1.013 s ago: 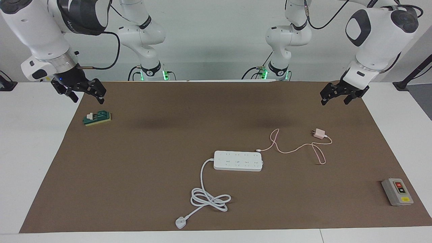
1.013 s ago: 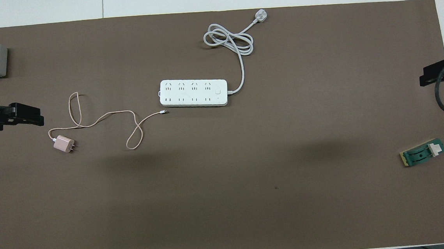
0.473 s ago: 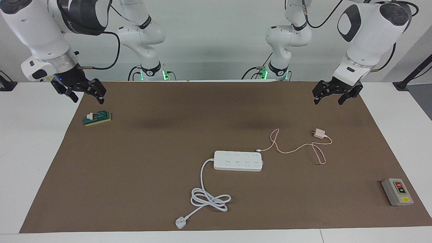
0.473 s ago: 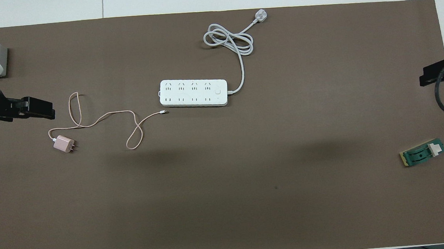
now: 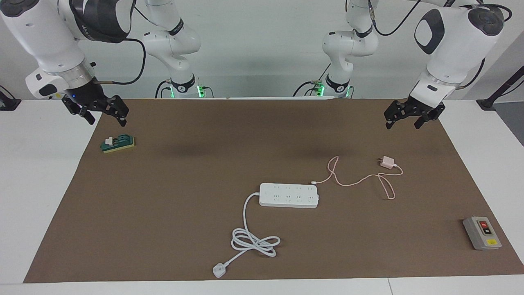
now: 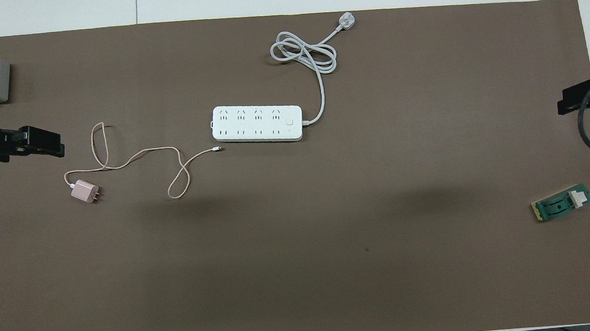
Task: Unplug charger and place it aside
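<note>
Charger (image 5: 387, 162) lies unplugged on the brown mat (image 5: 184, 180), toward the left arm's end, well apart from the power strip (image 5: 289, 195) and nearer the robots than it. Its pink cable (image 5: 360, 178) loops loosely, the free end just beside the strip. Left gripper (image 5: 403, 119) hangs above the mat's edge, fingers spread, empty. Right gripper (image 5: 104, 112) waits off to one side of the green block (image 5: 118, 143); its fingers appear parted, though the angle is poor. Grey button box (image 5: 482, 232) sits apart.

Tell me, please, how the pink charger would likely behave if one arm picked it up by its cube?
The charger looks small, so probably light. Its thin cable lies in loose loops, so it would likely hang limp and drag along. The smooth little cube might slip or twist in a grip.
</note>
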Available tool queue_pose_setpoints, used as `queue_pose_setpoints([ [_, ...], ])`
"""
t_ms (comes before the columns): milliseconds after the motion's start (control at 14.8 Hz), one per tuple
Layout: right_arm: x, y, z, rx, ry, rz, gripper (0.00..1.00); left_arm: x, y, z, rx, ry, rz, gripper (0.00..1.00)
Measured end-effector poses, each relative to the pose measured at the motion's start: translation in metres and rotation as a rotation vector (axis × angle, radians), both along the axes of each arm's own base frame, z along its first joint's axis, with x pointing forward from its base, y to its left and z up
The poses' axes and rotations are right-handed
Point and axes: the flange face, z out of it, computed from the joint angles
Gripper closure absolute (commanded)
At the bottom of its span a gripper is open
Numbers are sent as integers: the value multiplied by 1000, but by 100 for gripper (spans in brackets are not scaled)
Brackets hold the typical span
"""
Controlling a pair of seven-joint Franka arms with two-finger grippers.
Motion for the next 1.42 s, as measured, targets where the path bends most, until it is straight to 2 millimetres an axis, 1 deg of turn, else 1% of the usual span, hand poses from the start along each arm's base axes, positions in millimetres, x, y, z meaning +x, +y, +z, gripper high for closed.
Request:
queue_pose_setpoints([
  [203,0,0,0,0,0,0,0,3,14,-3,-35,6,36,0],
  [405,0,0,0,0,0,0,0,3,19,-2,-59,5,51,0],
  [675,0,0,0,0,0,0,0,3,18,-2,-60,5,50,0],
  [945,0,0,0,0,0,0,0,6,18,-8,-59,14,51,0],
  [1418,0,0,0,0,0,0,0,7,12,1,-60,-3,39,0],
])
